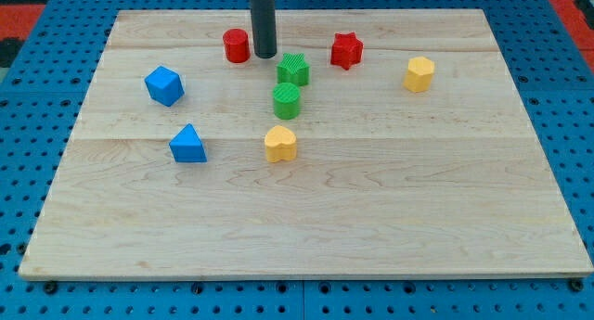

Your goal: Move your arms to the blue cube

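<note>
Yellow heart block [280,144] nearest the board's bottom edge; blue cube [164,85] near left edge. My tip [265,56], clawless, near top edge, just beside red cylinder [237,45], which stands between tip and cube.

You are looking at a lab test bench, not a home or a shop.

A pale wooden worktop [306,218] lies on a blue perforated base [28,97] with rows of regular holes, the sort used for fixing rigs. Small plastic blocks in plain primary colours sit scattered on it, and a dark rod comes down from the view's top.
</note>
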Tool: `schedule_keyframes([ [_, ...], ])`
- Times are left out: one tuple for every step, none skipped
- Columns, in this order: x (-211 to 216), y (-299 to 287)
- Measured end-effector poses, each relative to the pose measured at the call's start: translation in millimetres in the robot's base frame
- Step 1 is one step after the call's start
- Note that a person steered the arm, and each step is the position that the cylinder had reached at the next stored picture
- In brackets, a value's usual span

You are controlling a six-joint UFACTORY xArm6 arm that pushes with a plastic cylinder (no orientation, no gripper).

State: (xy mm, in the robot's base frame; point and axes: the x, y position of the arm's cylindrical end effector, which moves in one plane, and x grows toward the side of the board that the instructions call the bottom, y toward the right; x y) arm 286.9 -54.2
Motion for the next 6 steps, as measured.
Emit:
schedule_keyframes([
  [-12,-20],
  [-22,-20],
  [3,-14],
  [26,-49],
  [29,-153],
  [56,-232],
])
